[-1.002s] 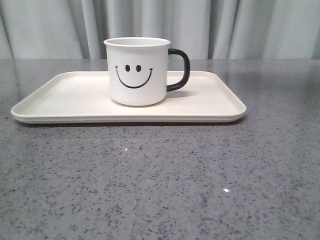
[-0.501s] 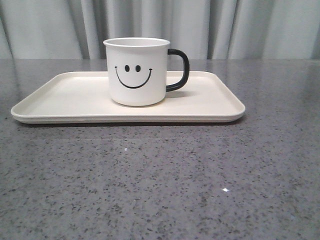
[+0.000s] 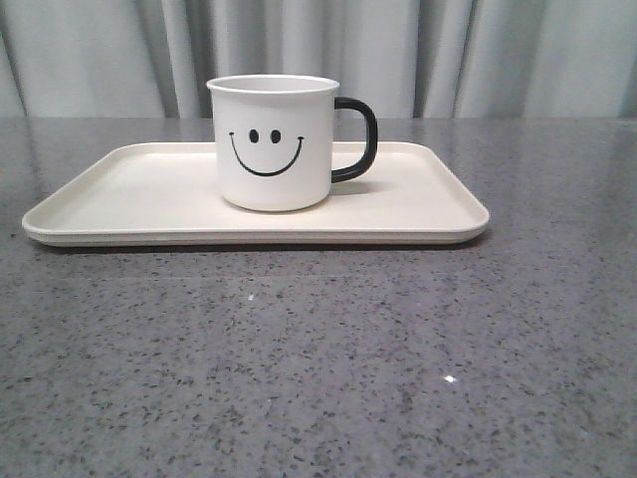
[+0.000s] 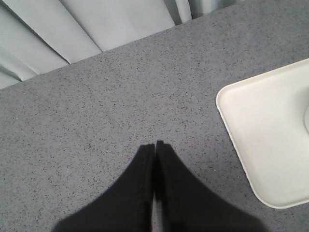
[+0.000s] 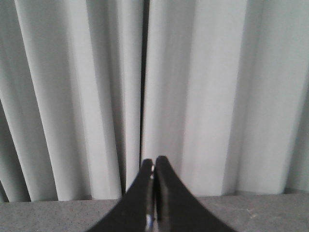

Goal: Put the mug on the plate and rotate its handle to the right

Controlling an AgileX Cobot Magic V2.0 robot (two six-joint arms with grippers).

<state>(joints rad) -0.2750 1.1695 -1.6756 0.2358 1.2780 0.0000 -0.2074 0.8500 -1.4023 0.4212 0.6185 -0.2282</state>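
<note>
The white mug (image 3: pixel 274 142) with a black smiley face stands upright on the cream plate (image 3: pixel 119 204), near its middle. Its black handle (image 3: pixel 358 139) points to the right. Neither gripper shows in the front view. In the left wrist view my left gripper (image 4: pixel 154 145) is shut and empty above bare tabletop, with a corner of the plate (image 4: pixel 256 130) off to one side. In the right wrist view my right gripper (image 5: pixel 154 162) is shut and empty, facing the curtain; the mug and plate are out of that view.
The grey speckled tabletop (image 3: pixel 318 358) stretches in front of the plate. A pale pleated curtain (image 3: pixel 448 50) hangs behind the table's far edge and fills the right wrist view (image 5: pixel 217 96).
</note>
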